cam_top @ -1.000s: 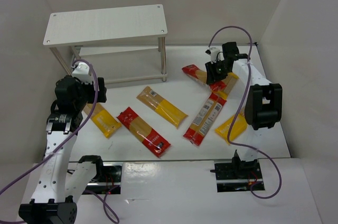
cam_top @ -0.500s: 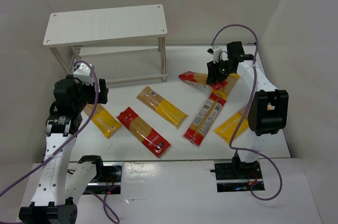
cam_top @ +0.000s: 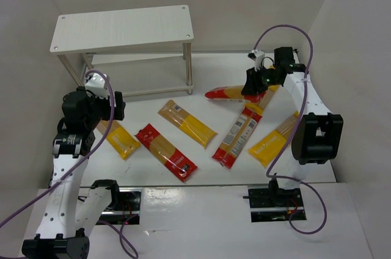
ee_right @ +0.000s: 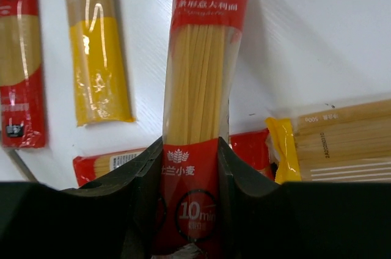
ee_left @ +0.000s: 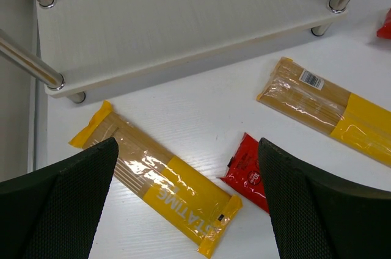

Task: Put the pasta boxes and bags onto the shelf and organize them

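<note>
My right gripper (cam_top: 255, 83) is shut on a red pasta pack (cam_top: 229, 93) and holds it level above the table, right of the shelf (cam_top: 122, 27). In the right wrist view the pack (ee_right: 201, 76) sticks out from between my fingers (ee_right: 143, 192). My left gripper (cam_top: 105, 105) is open and empty above a yellow pack (cam_top: 119, 140), which also shows in the left wrist view (ee_left: 156, 176). A red pack (cam_top: 166, 153), a yellow pack (cam_top: 187, 123) and a red pack (cam_top: 235, 135) lie on the table mid front. Two yellow packs (cam_top: 272, 143) (cam_top: 264, 97) lie at the right.
The shelf's lower board (ee_left: 183, 21) and silver legs (ee_left: 30, 63) fill the top of the left wrist view. White walls (cam_top: 354, 57) close in the table on the left, back and right.
My right gripper has lifted the red pack off the table and swung it level, its free end pointing left toward the shelf. The right arm moved right. The left arm barely moved.
</note>
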Controlling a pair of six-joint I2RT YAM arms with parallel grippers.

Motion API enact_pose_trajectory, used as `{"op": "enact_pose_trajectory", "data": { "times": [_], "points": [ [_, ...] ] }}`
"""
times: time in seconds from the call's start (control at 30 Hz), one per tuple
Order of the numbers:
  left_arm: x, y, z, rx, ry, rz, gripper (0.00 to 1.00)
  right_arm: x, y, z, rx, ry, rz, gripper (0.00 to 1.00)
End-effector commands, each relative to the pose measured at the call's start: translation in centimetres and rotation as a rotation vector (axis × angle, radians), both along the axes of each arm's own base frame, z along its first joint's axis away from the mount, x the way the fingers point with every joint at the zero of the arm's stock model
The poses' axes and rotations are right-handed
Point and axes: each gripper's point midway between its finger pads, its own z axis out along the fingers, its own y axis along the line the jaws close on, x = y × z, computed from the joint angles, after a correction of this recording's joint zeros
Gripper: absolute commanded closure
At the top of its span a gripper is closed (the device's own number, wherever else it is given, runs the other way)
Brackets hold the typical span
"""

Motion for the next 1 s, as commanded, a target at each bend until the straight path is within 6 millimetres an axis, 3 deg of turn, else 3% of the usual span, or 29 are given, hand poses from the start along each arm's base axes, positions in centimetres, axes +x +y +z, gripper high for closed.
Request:
{"op": "enact_pose_trajectory", "data": {
  "times": [0.0,0.13,0.33,0.47,0.5,0.6,0.63,0.73,0.8,0.87,0.97],
  "points": [
    [0.0,0.0,0.7,0.013,-0.041,-0.015,0.00,-1.3,1.6,6.4,0.153,-0.186,0.117,1.00],
    [0.0,-0.4,0.8,0.006,-0.041,-0.032,0.00,-1.1,1.4,6.8,0.141,-0.207,0.111,1.00],
    [-0.2,-0.4,1.0,0.007,-0.050,-0.032,0.00,-1.1,0.7,4.0,0.095,-0.151,0.090,1.00],
    [-0.2,-0.4,1.0,0.007,-0.050,-0.032,0.00,-1.2,0.8,0.9,-0.044,-0.106,0.086,1.00],
    [-0.2,-0.4,1.0,0.007,-0.050,-0.032,0.00,-0.9,0.6,0.1,-0.083,-0.104,0.061,0.91],
    [-0.2,-0.6,1.0,0.003,-0.051,-0.042,0.00,-1.1,-0.6,-2.8,-0.208,-0.100,0.011,0.34],
    [-0.2,-0.6,1.0,0.003,-0.051,-0.042,0.00,-1.2,-1.0,-2.5,-0.227,-0.127,-0.006,0.20],
    [-0.1,-0.5,0.8,0.011,-0.042,-0.045,0.00,-1.7,-1.4,-2.4,-0.334,-0.227,-0.002,0.12],
    [0.1,-0.7,0.5,0.007,-0.032,-0.054,0.00,-2.3,-1.6,-2.8,-0.411,-0.270,0.006,0.00],
    [0.1,-0.6,0.5,0.016,-0.033,-0.057,0.00,-2.1,-1.4,-2.1,-0.462,-0.321,0.007,0.00],
    [0.2,-0.6,0.3,0.015,-0.024,-0.057,0.00,-2.0,-1.8,-2.7,-0.500,-0.319,-0.001,0.00]
  ]
}}
